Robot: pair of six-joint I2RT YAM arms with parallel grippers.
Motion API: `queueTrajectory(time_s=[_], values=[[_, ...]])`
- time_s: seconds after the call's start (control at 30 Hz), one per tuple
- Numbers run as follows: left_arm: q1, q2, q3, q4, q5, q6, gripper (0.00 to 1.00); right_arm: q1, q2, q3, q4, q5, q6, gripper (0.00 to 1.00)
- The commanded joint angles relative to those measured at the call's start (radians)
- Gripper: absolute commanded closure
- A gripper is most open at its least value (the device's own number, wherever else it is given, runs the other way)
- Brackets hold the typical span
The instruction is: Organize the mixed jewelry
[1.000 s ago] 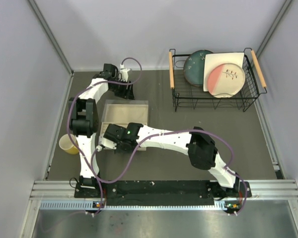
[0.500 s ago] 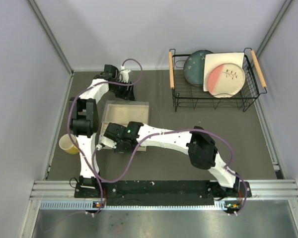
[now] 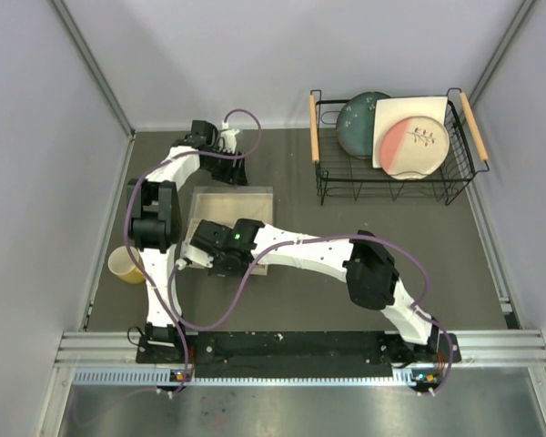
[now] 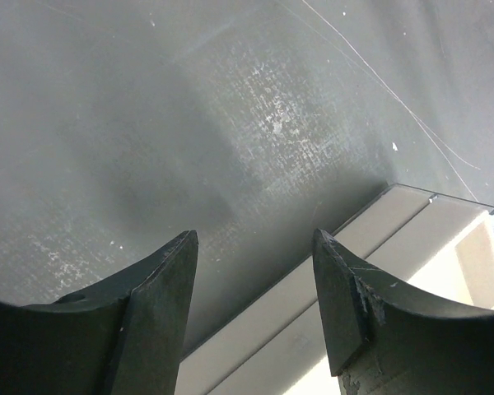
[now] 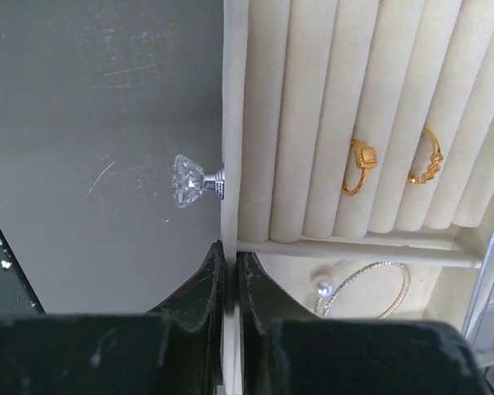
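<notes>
Grey table (image 3: 391,264) fills the top view, and two arms reach up across it from the bottom edge. One black wire rack (image 3: 320,182) stands at upper right, holding three plates. One beige tray (image 3: 227,205) lies left of centre, half hidden under the right arm. One yellow cup (image 3: 123,264) sits at the far left.

Sorting looks nearly done, judging by the right wrist view. One thin silver bracelet (image 5: 370,266) with a pearl bead lies in the tray's open compartment, at lower right of that view. Two gold rings, one with a square face (image 5: 361,167) and one with a scalloped band (image 5: 426,156), stand upright between the padded rolls, with an empty slot between them, right of centre. No piece shows outside the tray, though the arm hides part of it, so more may remain unseen. What is left is probably only letting go or closing up.

Right gripper (image 5: 229,251), at bottom centre of its view, is closed tight, apparently pinching the tray's thin side wall. One small crystal knob (image 5: 189,181) sticks out from that wall just above the fingers.

Left gripper (image 4: 253,237) hangs with its jaws apart, holding nothing, over bare table just beside the tray's corner at lower right of its view.
</notes>
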Motion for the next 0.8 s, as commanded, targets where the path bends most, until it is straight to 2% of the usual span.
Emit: queueTrajectory(time_s=[0.0,0.5,0.77], values=[[-0.031,-0.008,-0.029,-0.045,0.02,0.023,0.37,-0.058,-0.039,0.076,0.174,0.094,0.076,1.0],[-0.031,0.021,0.03,-0.057,0.012,0.025,0.37,0.021,-0.126,-0.076,0.24,0.135,0.036,1.0],[-0.033,0.039,0.051,-0.075,0.009,0.028,0.37,0.035,-0.174,-0.131,0.256,0.109,0.022,1.0]])
